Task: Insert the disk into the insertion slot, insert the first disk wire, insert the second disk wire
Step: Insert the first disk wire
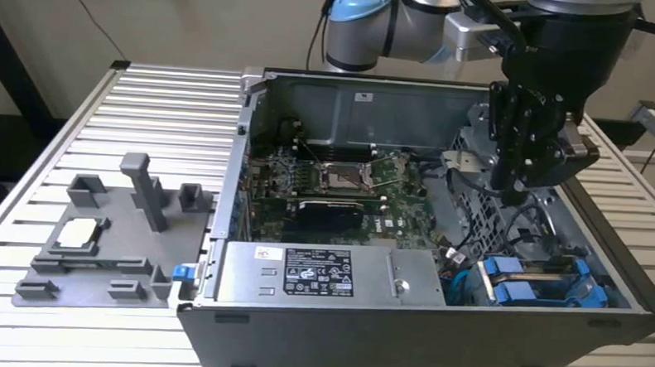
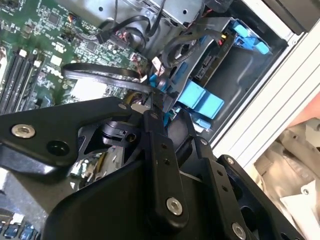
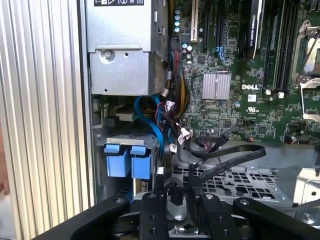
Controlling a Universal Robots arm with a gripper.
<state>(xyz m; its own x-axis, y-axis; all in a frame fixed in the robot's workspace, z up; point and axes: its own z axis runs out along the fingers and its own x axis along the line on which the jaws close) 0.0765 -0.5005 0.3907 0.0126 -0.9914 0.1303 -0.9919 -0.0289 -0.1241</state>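
Grey tray point(image 1: 85, 289): sits on the slatted table just outside the computer case point(image 1: 409, 336), off the case's wall on the exterior view's left; holds small stands.
Power supply point(image 1: 313, 274): inside the case, against its front wall.
Circuit board point(image 1: 339, 184): on the case floor, behind the power supply.
Gripper point(image 1: 515, 192): hangs inside the case, over the metal cage on the exterior view's right. Its fingers look nearly closed, and appear to pinch the end of a black wire point(image 3: 235, 155) that loops away over the cage.
Disk point(image 1: 528, 285): seated in the bay at the case's front corner, on the exterior view's right; two blue handles show there, and I cannot tell which is its own.
Risk: the wire's loop could catch on the bundle of cables beside the bay, twisting the plug in the fingers so it meets its socket crooked and jams.
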